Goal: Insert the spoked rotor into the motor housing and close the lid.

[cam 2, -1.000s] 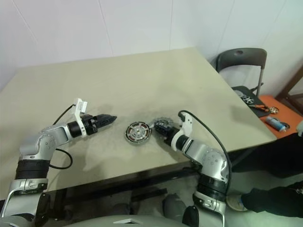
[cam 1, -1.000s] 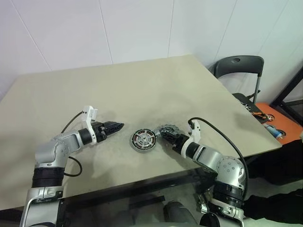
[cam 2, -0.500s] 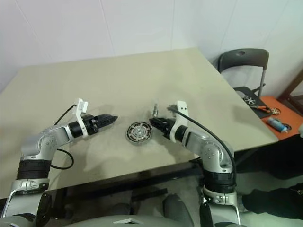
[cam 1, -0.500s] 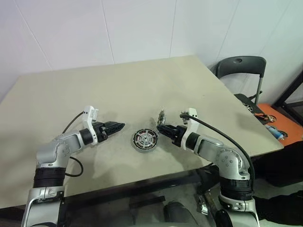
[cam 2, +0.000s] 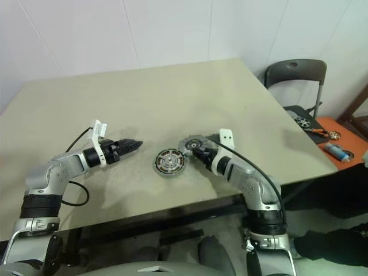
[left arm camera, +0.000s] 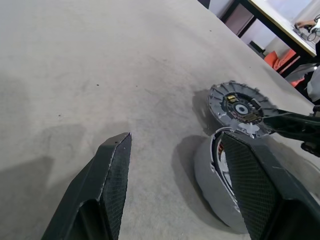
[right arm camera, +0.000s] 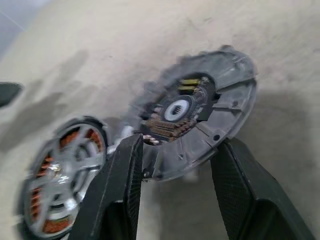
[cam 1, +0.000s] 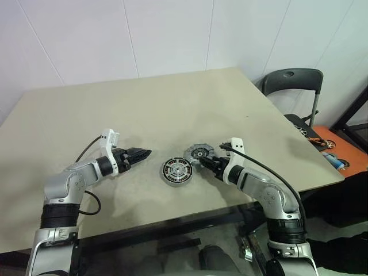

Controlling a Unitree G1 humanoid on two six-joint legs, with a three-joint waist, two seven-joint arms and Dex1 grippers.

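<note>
The motor housing [cam 1: 176,170] lies flat on the table, a round grey cup with copper windings. A spoked piece that I take for the spoked rotor [right arm camera: 62,187] sits inside it. Just to its right, the notched grey lid [cam 1: 196,153] is tilted close over the table, with my right gripper [cam 1: 205,161] holding its near rim. The right wrist view has that rim clamped between both fingers [right arm camera: 125,190]. My left gripper [cam 1: 142,153] hovers to the left of the housing, open and empty, with the housing [left arm camera: 215,175] partly hidden behind one of its fingers.
The beige table [cam 1: 144,103] has bare room behind and to the left of the parts. A dark chair [cam 1: 290,86] stands past the table's right edge. An orange surface with tools [cam 1: 328,141] lies lower right.
My right wrist rolled. The lid, which stood on edge half a second ago, is now held tilted beside the housing. The left arm has not moved.
</note>
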